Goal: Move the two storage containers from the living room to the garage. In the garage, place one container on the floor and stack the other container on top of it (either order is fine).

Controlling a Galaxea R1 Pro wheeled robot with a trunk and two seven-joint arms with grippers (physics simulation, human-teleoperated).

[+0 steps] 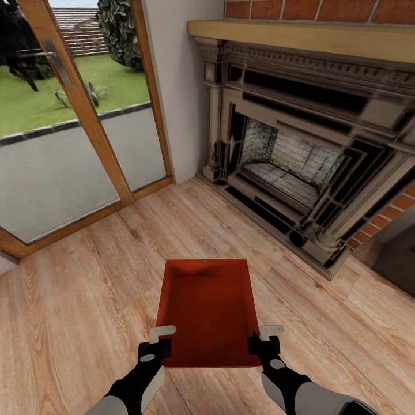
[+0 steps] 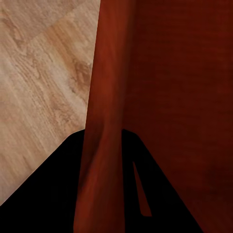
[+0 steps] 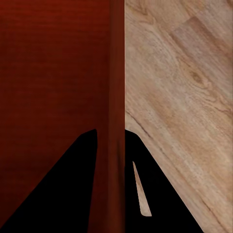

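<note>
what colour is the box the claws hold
Orange-red, darker inside; the box shows best in the head view.

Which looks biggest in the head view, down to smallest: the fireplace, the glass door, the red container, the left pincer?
1. Fireplace and glass door: both large and cut by the frame, so no ranking between them.
2. Storage container, though it is nearer the camera.
3. Left pincer.

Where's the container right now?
Head view: the storage container is low centre, held between left gripper and right gripper above the wood floor, before the fireplace.
</note>
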